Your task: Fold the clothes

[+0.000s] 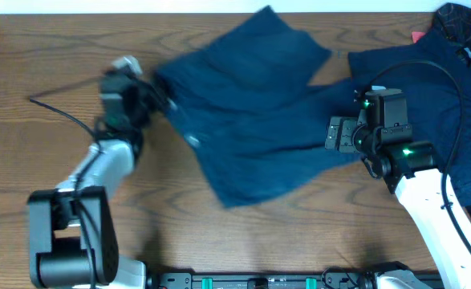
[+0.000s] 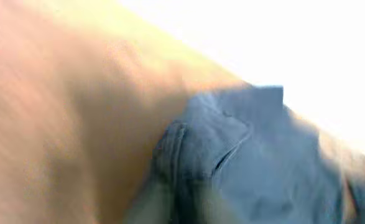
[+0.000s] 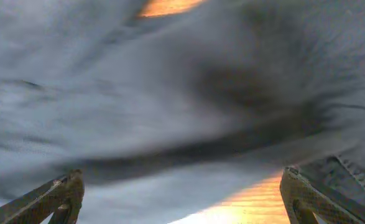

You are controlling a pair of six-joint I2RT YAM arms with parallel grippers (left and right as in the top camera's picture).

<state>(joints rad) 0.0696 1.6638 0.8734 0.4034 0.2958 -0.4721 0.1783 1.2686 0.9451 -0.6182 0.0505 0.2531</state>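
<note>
A dark navy garment [image 1: 251, 104] lies spread and rumpled across the middle of the table. My left gripper [image 1: 161, 96] is at its left corner, and the cloth bunches toward it. The blurred left wrist view shows the garment [image 2: 263, 162] gathered at the bottom where my jaws are, so it looks shut on that corner. My right gripper [image 1: 331, 135] is at the garment's right edge. In the right wrist view its fingers stand wide apart [image 3: 182, 199], open, with the cloth [image 3: 170, 93] just beyond them. More navy clothes [image 1: 428, 80] lie heaped at the back right.
The wooden table [image 1: 58, 48] shows bare at the left and front. A black cable [image 1: 58, 112] runs from the left arm across the left side. A small red item [image 1: 417, 35] pokes out by the heap at the back right.
</note>
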